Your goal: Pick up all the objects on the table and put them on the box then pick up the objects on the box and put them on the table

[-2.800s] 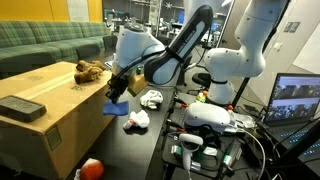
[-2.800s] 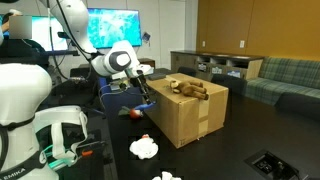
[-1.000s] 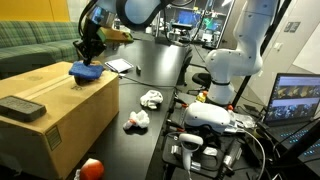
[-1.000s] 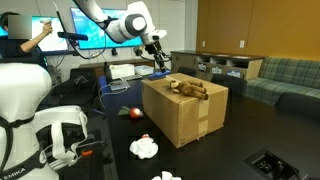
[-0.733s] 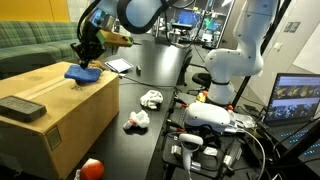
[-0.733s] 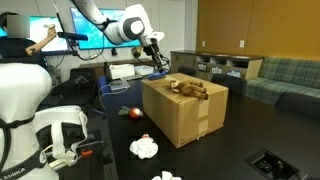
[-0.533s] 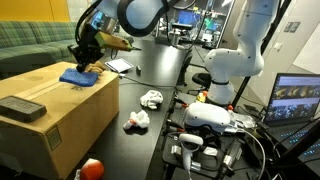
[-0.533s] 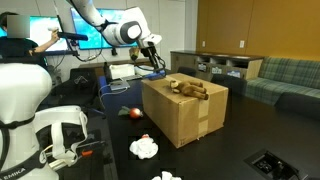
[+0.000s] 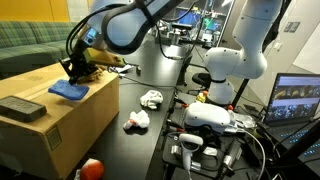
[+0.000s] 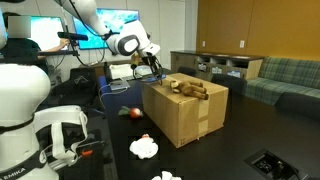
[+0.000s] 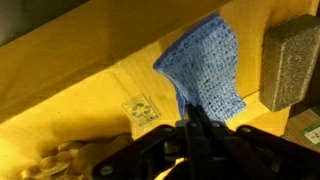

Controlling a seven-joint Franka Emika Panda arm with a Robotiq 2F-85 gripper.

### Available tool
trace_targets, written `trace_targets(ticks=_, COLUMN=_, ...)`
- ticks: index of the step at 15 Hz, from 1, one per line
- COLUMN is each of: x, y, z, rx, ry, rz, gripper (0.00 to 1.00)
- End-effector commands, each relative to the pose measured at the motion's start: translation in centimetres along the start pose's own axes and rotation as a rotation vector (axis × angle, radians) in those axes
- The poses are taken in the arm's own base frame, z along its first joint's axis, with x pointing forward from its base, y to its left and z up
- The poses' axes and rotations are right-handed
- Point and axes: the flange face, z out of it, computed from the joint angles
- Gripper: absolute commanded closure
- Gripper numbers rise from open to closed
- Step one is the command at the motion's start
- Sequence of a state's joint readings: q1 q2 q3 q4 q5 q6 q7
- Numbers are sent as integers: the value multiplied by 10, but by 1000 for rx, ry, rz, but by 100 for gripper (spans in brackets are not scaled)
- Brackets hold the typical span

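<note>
**Blue cloth pinched over the box top**

Blue knitted cloth [image 11: 205, 75] is held just above the top of the box [image 9: 70, 125], with its near end caught in the gripper [image 9: 73, 72]. In the wrist view the dark fingers [image 11: 194, 122] meet with no gap, closed on the cloth's narrow end. The rest of the fabric sticks out above the cardboard. How far the cloth is lifted clear of the box cannot be told.

On the same box top, beyond the cloth, sits a grey block [image 11: 290, 60]. It is just beside the cloth, and the frame edge cuts off its far side. A small printed mark [image 11: 140, 108] shows on the cardboard, too blurred to read. At the lower corner of the wrist view a brown soft toy [image 10: 190, 88] is only a smear. It is clearer in an exterior view, lying on the box top at the end away from the block.

Beside the box, on the black table [image 9: 135, 150], lie two white crumpled things, one [image 9: 152, 98] farther off and one [image 9: 137, 120] nearer. What they are is hard to make out. A red ball [image 9: 90, 168] rests at the foot of the box, near the bottom edge of the picture.

In the exterior view showing the toy, the cloth shows as a thin strip under the gripper.
</note>
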State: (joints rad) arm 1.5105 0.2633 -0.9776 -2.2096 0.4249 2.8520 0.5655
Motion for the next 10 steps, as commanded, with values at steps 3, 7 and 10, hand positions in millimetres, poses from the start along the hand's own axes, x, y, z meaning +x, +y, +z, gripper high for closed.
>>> trace_targets(ticks=3, x=21, y=-23, z=98, rx=-89, ry=52, rz=-28, gripper=99)
trace_targets(ticks=7, x=67, y=-49, z=124, rx=-77, ry=65, rz=-96, gripper=99)
trace_targets(ticks=10, x=82, y=-60, z=127, rx=-96, ry=10, rz=-200, gripper=99)
